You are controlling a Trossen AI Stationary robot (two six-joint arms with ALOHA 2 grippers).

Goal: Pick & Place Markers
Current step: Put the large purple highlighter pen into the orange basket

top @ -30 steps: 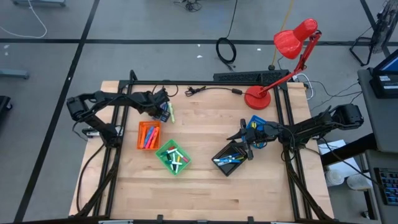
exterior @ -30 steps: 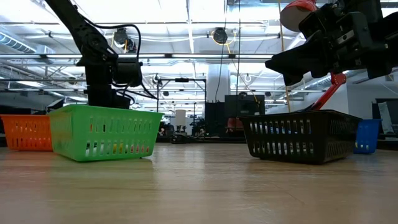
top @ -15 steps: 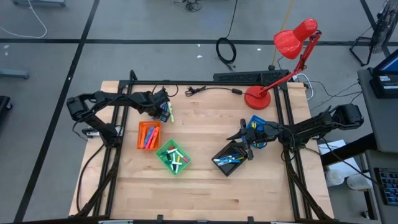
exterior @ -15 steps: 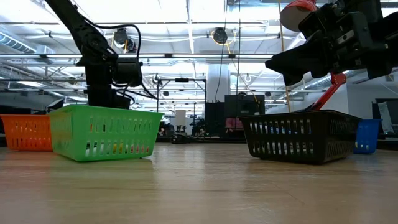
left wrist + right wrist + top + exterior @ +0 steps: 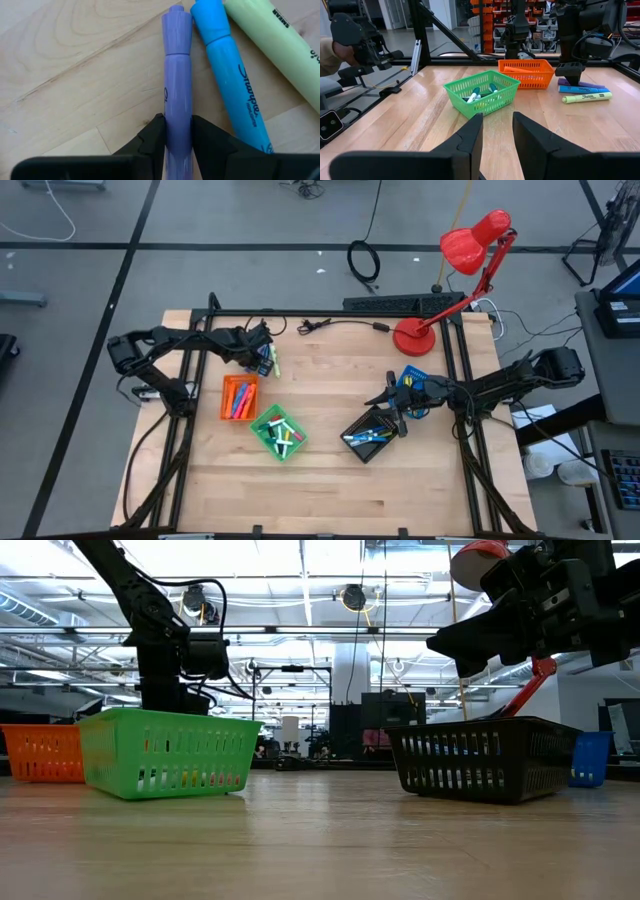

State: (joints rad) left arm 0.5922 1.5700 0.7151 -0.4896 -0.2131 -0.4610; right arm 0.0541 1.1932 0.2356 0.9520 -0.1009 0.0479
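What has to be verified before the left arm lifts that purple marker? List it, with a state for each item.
1. Grip: left gripper has a finger on each side of the purple marker barrel. Ok.
2. Neighbour: the blue marker lies tight alongside and might be dragged. Not ok.
3. Yellow-green marker: beyond the blue one, apart from the fingers. Ok.
4. Destination: orange tray and green tray are nearby and uncovered, but which one takes purple is not shown. Cannot tell.
5. Other arm: right gripper is empty, far off over the black tray. Ok.
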